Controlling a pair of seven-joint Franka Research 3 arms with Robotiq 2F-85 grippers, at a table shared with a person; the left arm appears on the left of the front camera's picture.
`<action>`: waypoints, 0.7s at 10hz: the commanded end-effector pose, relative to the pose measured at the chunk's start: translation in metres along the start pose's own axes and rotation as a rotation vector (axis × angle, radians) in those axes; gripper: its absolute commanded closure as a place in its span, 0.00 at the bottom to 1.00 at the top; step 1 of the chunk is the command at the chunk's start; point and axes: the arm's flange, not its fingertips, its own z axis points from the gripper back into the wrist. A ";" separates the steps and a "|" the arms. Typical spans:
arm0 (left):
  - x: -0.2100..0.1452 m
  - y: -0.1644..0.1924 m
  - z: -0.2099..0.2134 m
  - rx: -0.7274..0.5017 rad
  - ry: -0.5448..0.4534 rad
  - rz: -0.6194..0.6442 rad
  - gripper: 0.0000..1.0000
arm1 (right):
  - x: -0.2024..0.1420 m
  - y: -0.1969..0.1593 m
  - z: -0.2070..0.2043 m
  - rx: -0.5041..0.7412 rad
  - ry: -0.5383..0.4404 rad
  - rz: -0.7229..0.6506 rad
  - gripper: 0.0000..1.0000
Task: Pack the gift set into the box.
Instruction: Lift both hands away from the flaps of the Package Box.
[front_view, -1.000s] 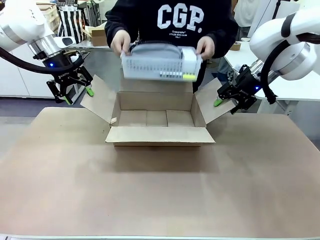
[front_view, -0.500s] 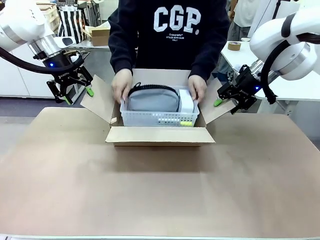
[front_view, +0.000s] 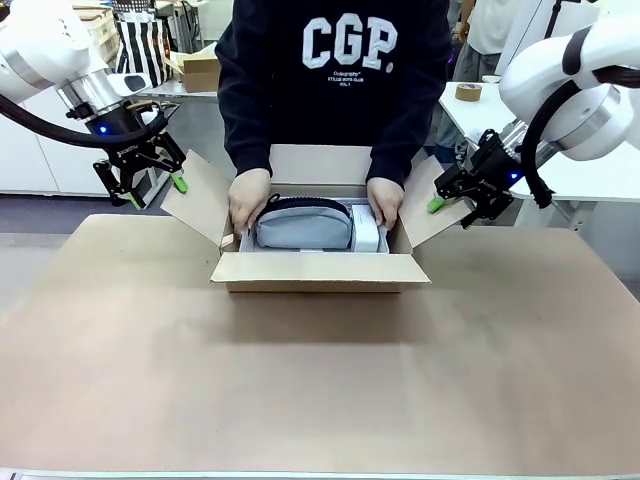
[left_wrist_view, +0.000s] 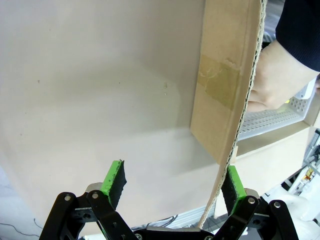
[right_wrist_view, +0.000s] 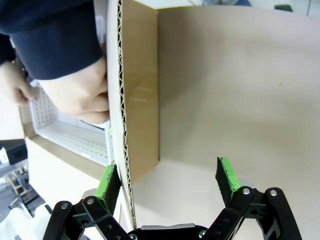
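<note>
The gift set (front_view: 303, 226), a grey soft pouch with a dark trim line, is seen lying in a white perforated basket (front_view: 368, 232) that is sunk inside the box (front_view: 318, 271), below the rim. The basket is gripped at both ends by the person across the worktop (front_view: 320, 380), one hand (front_view: 249, 198) at the picture's left end and the other hand (front_view: 385, 201) at the right end, both reaching down into the box.

The placing is judged to be almost done: the gift set is in the box, but the hands are not yet let go, and all four top flaps are spread open. The closing of the flaps, if it is wanted, is left to do.

The left end effector (front_view: 157, 191) is held wide open at the outer edge of the box's left side flap (front_view: 195, 205). In the left wrist view the flap edge is seen running between the spread fingers, just beside one green pad (left_wrist_view: 232, 182); whether it is touched cannot be told. The right end effector (front_view: 452, 212) is likewise wide open at the right side flap (front_view: 420, 205), and in the right wrist view that flap's corrugated edge passes just beside one pad (right_wrist_view: 109, 181). Nothing is clamped by either end effector.
</note>
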 end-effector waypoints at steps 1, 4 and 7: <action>-0.002 -0.001 0.001 0.018 -0.007 0.015 0.00 | -0.001 0.004 0.003 -0.023 0.006 -0.013 0.00; -0.002 -0.001 0.001 0.018 -0.007 0.015 0.00 | -0.001 0.004 0.003 -0.023 0.006 -0.013 0.00; -0.002 -0.001 0.001 0.018 -0.007 0.015 0.00 | -0.001 0.004 0.003 -0.023 0.006 -0.013 0.00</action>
